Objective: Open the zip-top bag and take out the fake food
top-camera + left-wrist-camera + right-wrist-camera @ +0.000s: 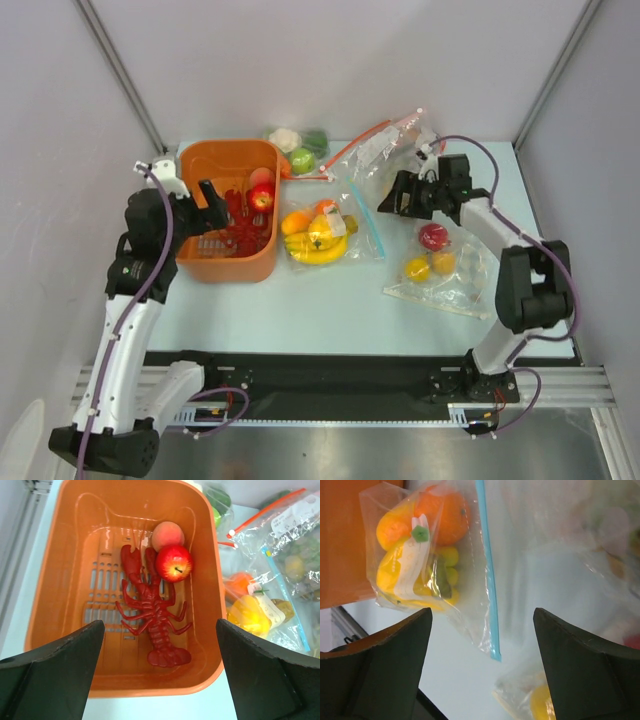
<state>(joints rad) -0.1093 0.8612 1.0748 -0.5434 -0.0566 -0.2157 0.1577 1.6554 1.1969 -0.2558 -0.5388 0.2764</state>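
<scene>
— Pale blue counter (300,310) below us, grey walls around it. Where do we find the clear, crinkly, teal-stripped zip-top bag (352,228)?

— We see it lying flat mid-counter, just right of the orange plastic basket (225,268). The fake food (315,240) sits inside it: a yellow banana bunch, a round orange and some yellow pieces.

— And our pincers?

— Our right pincer (482,612) is spread wide and holds nothing. It hangs above the bag's teal edge, which in the wrist view runs between the two fingers. Our left pincer (157,627) is just as wide and empty, over the basket.

— What lies in there?

— We see a red plastic lobster (155,620), with a shiny red apple (173,563) and a pale peach (166,534) touching beside its claws.

— Anything else?

— We see a clear bag of red and yellow fruit (450,285) to the right, and a clear red-zipped bag (385,150) behind.
</scene>
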